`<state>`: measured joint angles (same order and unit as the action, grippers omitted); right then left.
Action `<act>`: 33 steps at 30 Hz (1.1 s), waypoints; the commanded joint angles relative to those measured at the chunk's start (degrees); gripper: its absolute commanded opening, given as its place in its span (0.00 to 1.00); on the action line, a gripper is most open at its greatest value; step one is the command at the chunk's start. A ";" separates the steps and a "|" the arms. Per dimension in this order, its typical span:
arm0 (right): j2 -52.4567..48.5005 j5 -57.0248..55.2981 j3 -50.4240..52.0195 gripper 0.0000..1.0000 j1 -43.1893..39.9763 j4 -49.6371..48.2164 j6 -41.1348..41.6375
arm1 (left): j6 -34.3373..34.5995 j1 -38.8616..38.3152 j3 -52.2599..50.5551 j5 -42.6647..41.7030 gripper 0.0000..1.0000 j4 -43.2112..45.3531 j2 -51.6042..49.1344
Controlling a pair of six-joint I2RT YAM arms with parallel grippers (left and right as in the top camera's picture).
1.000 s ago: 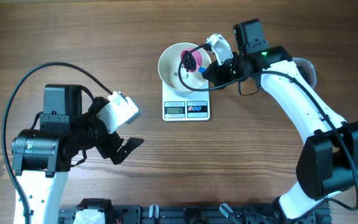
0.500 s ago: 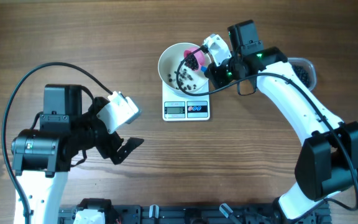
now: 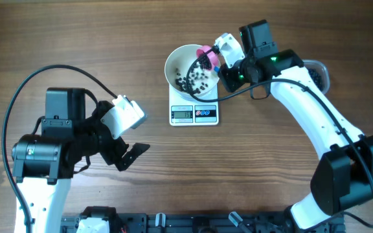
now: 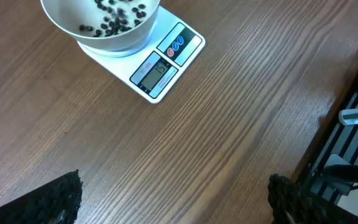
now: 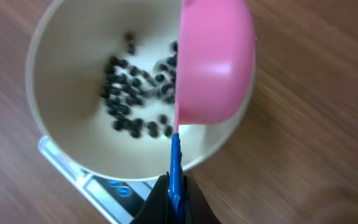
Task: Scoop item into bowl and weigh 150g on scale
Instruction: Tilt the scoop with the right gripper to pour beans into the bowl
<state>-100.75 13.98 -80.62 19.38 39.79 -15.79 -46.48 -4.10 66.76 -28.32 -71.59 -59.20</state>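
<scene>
The white bowl (image 3: 173,65) stands on the scale (image 3: 194,114) at the back middle of the table. A scatter of black beads (image 3: 196,79) lies in its bottom. My right gripper (image 3: 222,65) is shut on the blue handle (image 5: 175,168) of a pink scoop (image 5: 213,62). The scoop is tipped on its side over the bowl's (image 5: 67,93) right rim, above the beads (image 5: 132,99). My left gripper (image 3: 131,155) hangs open over bare wood at the front left, nothing between its fingers (image 4: 61,199). Its wrist view looks toward the bowl (image 4: 117,37) and the scale (image 4: 160,68).
A clear tub (image 3: 317,74) with dark beads sits at the far right, mostly hidden behind my right arm. A black rack (image 3: 173,223) runs along the table's front edge. Bare wood lies between my left gripper and the scale.
The scoop, which held beads over the bowl a second ago, has tipped over and moved slightly right. Some of the beads now lie in the bowl. The left arm has not moved.
</scene>
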 commanded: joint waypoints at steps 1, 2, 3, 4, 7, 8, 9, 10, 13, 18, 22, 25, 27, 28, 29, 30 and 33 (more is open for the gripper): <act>2.10 -3.48 -0.92 0.05 1.42 0.00 -0.92 | -1.31 -0.24 1.14 -0.07 1.00 0.17 0.00; 2.08 -4.04 -0.90 0.04 1.97 0.42 -1.62 | -1.31 -0.24 1.14 -0.07 1.00 0.17 0.00; 2.08 -4.63 -0.92 0.04 2.21 0.68 -2.36 | -1.31 -0.24 1.14 -0.07 1.00 0.17 0.00; 2.27 -5.73 -0.92 0.05 2.47 0.74 -2.25 | -1.31 -0.24 1.14 -0.07 1.00 0.17 0.00; 2.84 -4.81 -0.92 0.04 2.54 0.15 -2.08 | -1.31 -0.24 1.14 -0.07 1.00 0.17 0.00; 2.84 -4.22 -0.92 0.05 2.75 0.11 -1.95 | -1.31 -0.24 1.14 -0.07 1.00 0.17 0.00; 2.82 -4.11 -0.92 0.04 3.17 0.48 -2.03 | -1.31 -0.24 1.14 -0.07 1.00 0.17 0.00; 2.82 -5.75 -0.92 0.04 3.78 1.16 -2.51 | -1.31 -0.24 1.14 -0.07 1.00 0.17 0.00; 3.39 -10.23 -0.92 0.04 4.61 1.33 -2.64 | -1.31 -0.24 1.14 -0.07 1.00 0.17 0.00; 3.80 -9.92 -0.90 0.04 5.33 0.90 -2.29 | -1.31 -0.24 1.14 -0.07 1.00 0.17 0.00; 4.33 -13.16 -0.92 0.04 5.90 0.66 -2.64 | -1.31 -0.24 1.14 -0.07 1.00 0.17 0.00; 4.44 -10.91 -0.92 0.04 6.14 1.03 -1.79 | -1.31 -0.24 1.14 -0.07 1.00 0.20 0.00; 4.44 -12.59 -0.90 0.04 6.75 2.25 -2.51 | -1.31 -0.24 1.14 -0.07 1.00 0.17 0.00; 4.46 -14.34 -0.92 0.04 6.95 2.32 -2.80 | -1.31 -0.24 1.14 -0.07 1.00 0.17 0.00; 4.61 -15.17 -0.92 0.04 7.08 2.25 -3.13 | -1.31 -0.24 1.14 -0.07 1.00 0.17 0.00; 4.66 -15.30 -0.92 0.04 7.15 2.03 -3.50 | -1.31 -0.24 1.14 -0.07 1.00 0.17 0.00; 4.59 -13.22 -0.90 0.05 7.52 2.27 -3.10 | -1.31 -0.24 1.14 -0.07 1.00 0.17 0.00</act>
<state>-97.84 1.04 -80.62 26.26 41.93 -18.15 -46.48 -4.10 66.76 -28.34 -71.59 -59.22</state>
